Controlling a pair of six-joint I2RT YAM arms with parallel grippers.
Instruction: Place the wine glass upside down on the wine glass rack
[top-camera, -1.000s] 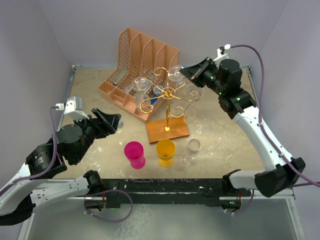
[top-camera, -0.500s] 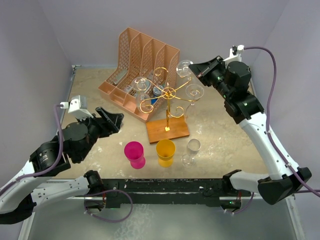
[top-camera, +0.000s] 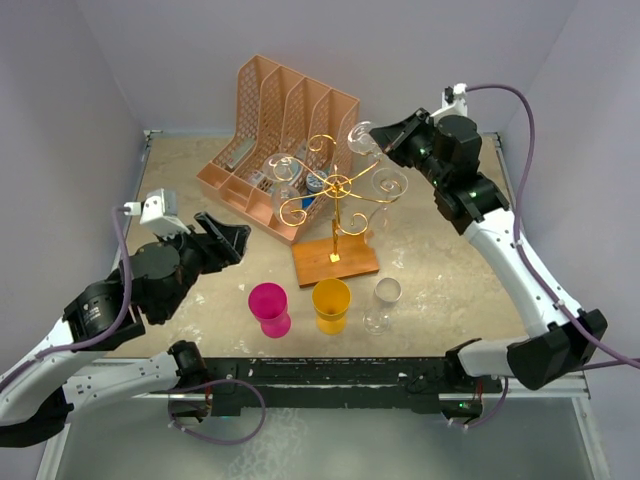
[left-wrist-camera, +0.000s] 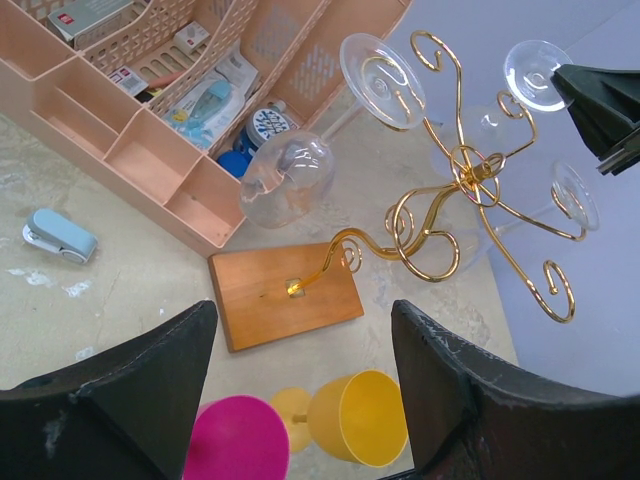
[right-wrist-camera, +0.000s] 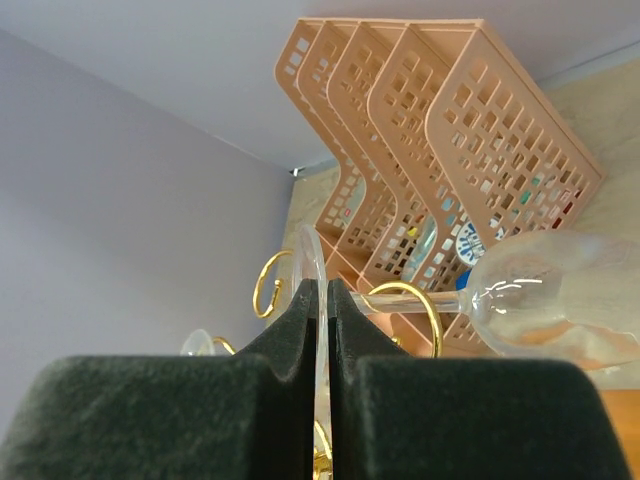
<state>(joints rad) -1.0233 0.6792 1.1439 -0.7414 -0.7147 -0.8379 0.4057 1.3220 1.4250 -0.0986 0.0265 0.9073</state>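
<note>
**Glass gripped by its foot, poised at the far side of the gold rack**

Nearest you, over the near-left of the bench (top-camera: 440, 270), your left tool (top-camera: 225, 242) hung with its jaws spread wide and nothing between them, aimed toward the middle. In front of the arm bases a pink cup (top-camera: 268, 305), a yellow cup (top-camera: 331, 303) and an upright clear glass (top-camera: 382, 303) stood in a row. Just behind them was the wooden base (top-camera: 335, 262) of the wine glass rack (top-camera: 338, 184). Two glasses hung bowl-down from its curls, the left hung glass (top-camera: 284, 188) and the right hung glass (top-camera: 388, 184).

Past the hub, your right tool (top-camera: 385, 140) was clamped shut on the foot of the wine glass (right-wrist-camera: 555, 300). The wrist view showed that disc edge-on between the fingers. The stem ran away from them, past a gold curl, to the bowl. The glass was in the air, close to the rack's far-right arms; I could not tell whether it touched the wire. The peach organizer (top-camera: 285, 120) stood farther back, on the left.

By my reading, you were in the approach-and-align step, with the glass carried to the rack but not yet seated. The next move would call for threading the stem into a free curl so the foot rests on the wire with the bowl below. Only then should you let go. You would need to stay clear of the right hung glass, which hung close by.
</note>
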